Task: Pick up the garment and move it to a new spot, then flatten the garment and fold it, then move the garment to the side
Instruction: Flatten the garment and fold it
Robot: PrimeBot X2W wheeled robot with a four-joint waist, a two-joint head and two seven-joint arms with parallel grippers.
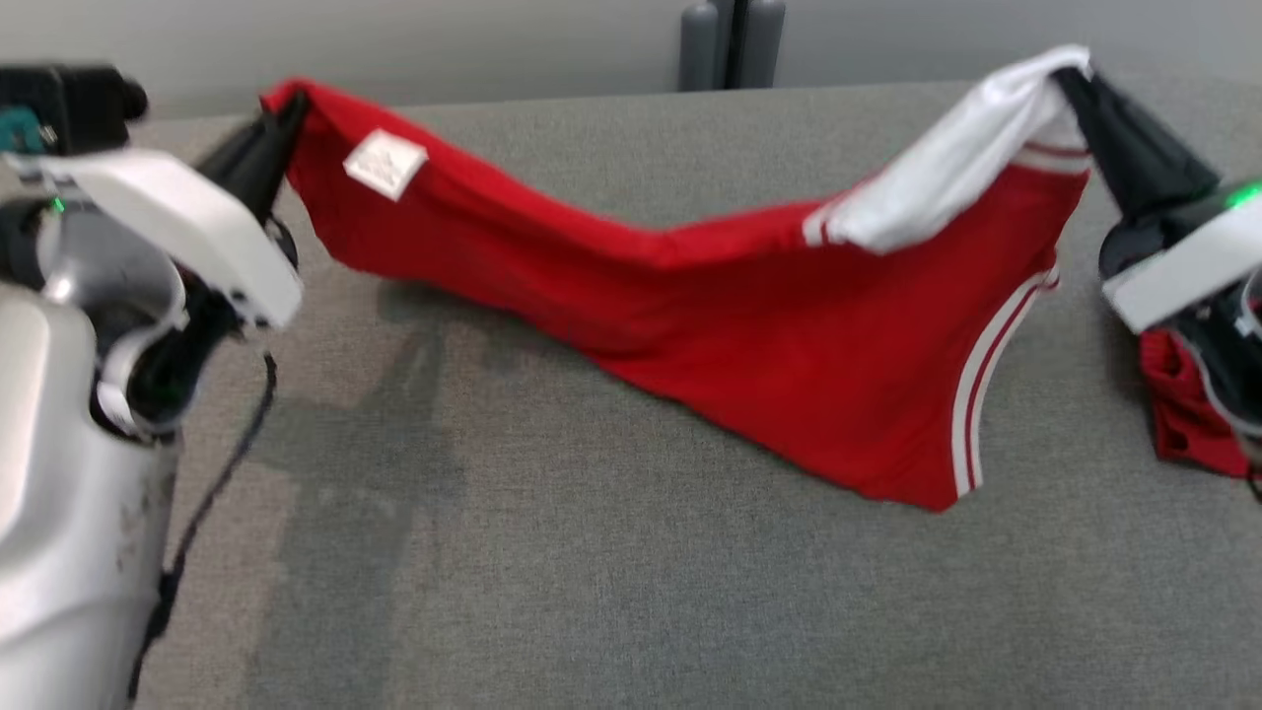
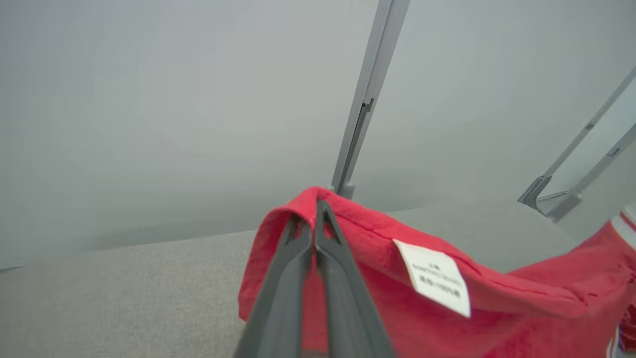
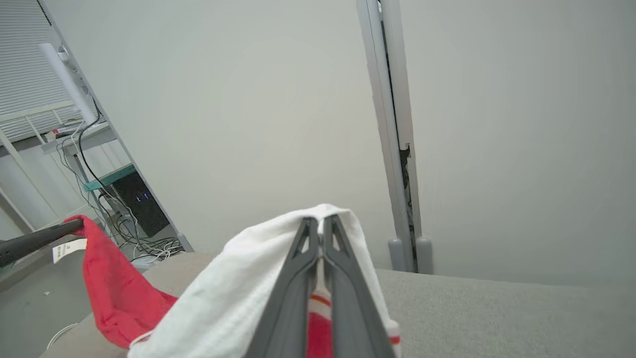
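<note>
The left hand (image 1: 284, 106) is clamped shut on one red corner of the garment (image 1: 749, 325), while the right hand (image 1: 1067, 81) pinches its white-trimmed end on the opposite side. Strung between the two raised hands, the red garment sags in the middle, its lowest fold hanging clear above the grey counter (image 1: 592, 592). A white label (image 1: 385, 163) hangs near the left hand's grip; another red cloth (image 1: 1188, 414) lies under the right arm.

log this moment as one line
left gripper: shut on garment corner | right gripper: shut on its white end | garment: hanging between both, sagging toward table
</note>
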